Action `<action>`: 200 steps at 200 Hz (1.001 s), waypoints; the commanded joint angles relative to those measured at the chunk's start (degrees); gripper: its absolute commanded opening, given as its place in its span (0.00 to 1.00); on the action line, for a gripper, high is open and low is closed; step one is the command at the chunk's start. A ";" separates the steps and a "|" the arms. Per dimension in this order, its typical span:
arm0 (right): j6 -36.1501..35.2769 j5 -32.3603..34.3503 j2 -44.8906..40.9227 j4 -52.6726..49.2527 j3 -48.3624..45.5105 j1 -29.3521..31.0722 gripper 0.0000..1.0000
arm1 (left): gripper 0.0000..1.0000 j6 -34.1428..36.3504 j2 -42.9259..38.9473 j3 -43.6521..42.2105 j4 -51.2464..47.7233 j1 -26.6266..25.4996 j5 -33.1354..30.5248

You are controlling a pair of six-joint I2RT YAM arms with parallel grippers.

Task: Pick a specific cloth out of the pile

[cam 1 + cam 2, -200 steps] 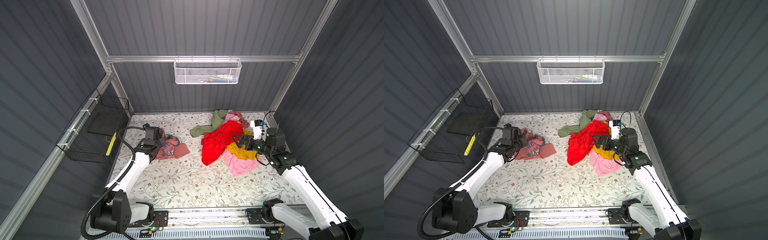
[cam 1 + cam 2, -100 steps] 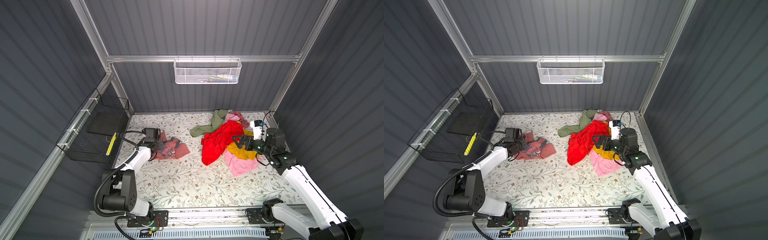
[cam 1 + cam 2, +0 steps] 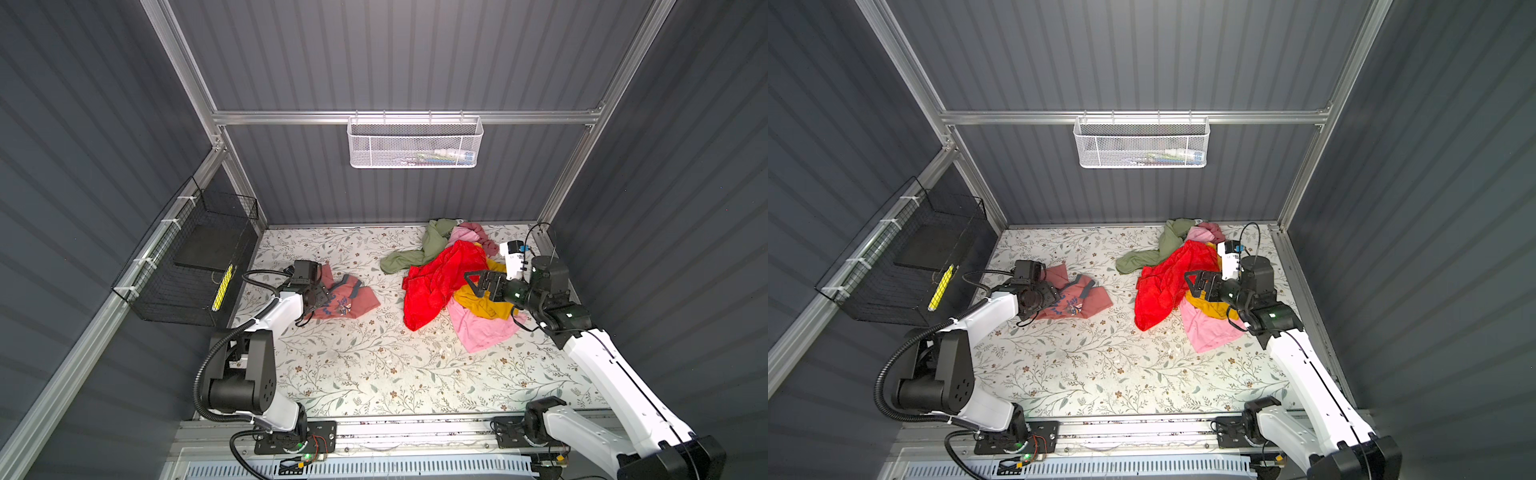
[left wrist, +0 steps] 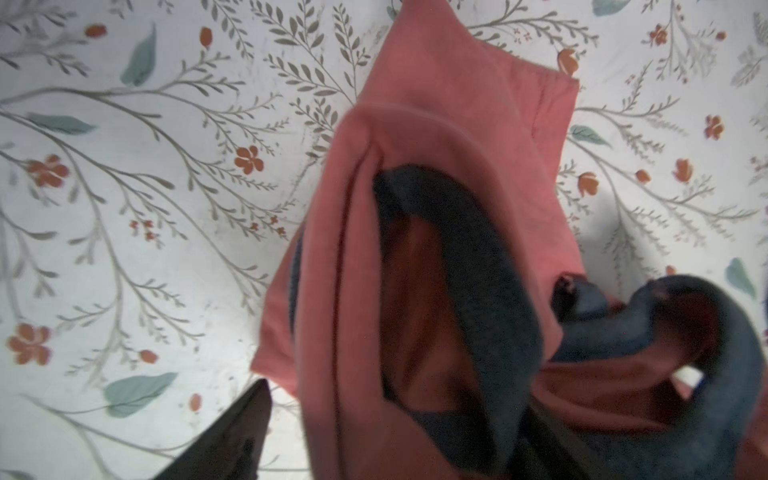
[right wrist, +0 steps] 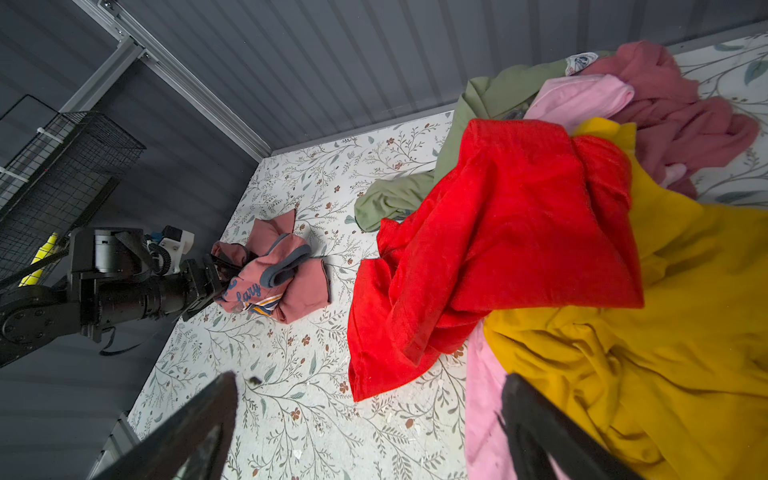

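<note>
The cloth [image 3: 347, 297] [image 3: 1079, 297], a salmon-pink T-shirt with blue-grey trim and blue print, lies crumpled on the table's left side, apart from the pile [image 3: 449, 274] [image 3: 1175, 278]. My left gripper [image 3: 318, 296] [image 3: 1051, 297] is open at the shirt's left edge. In the left wrist view the cloth [image 4: 436, 124] drapes between the spread jaws of my left gripper [image 4: 395, 399], hiding one finger. My right gripper [image 3: 471, 283] [image 3: 1192, 282] [image 5: 370, 378] hangs open over the pile, holding nothing. The right wrist view shows the pile [image 5: 540, 208], the cloth [image 5: 291, 274] and my left gripper [image 5: 216, 274].
A black wire basket [image 3: 187, 266] hangs on the left wall beside my left arm. A white mesh basket [image 3: 415, 141] hangs on the back wall. The floral table [image 3: 374, 365] stretches bare between the shirt and the pile and toward the front rail.
My left gripper has gone from shut on the cloth to open, and the left arm has come down. The cloth stays on the table's left. The right arm has not moved.
</note>
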 commanded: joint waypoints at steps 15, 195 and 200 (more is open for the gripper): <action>-2.01 1.04 0.16 -1.26 0.94 0.26 0.99 | 1.00 4.50 -7.29 3.03 -9.24 -0.05 -7.30; -8.29 1.98 3.72 -5.28 7.04 0.30 0.99 | 1.00 55.04 -9.18 -0.51 -7.51 -23.54 -7.19; -8.14 1.83 3.83 -5.19 7.07 0.30 0.99 | 1.00 56.22 -8.74 -0.56 -7.40 -23.72 -6.72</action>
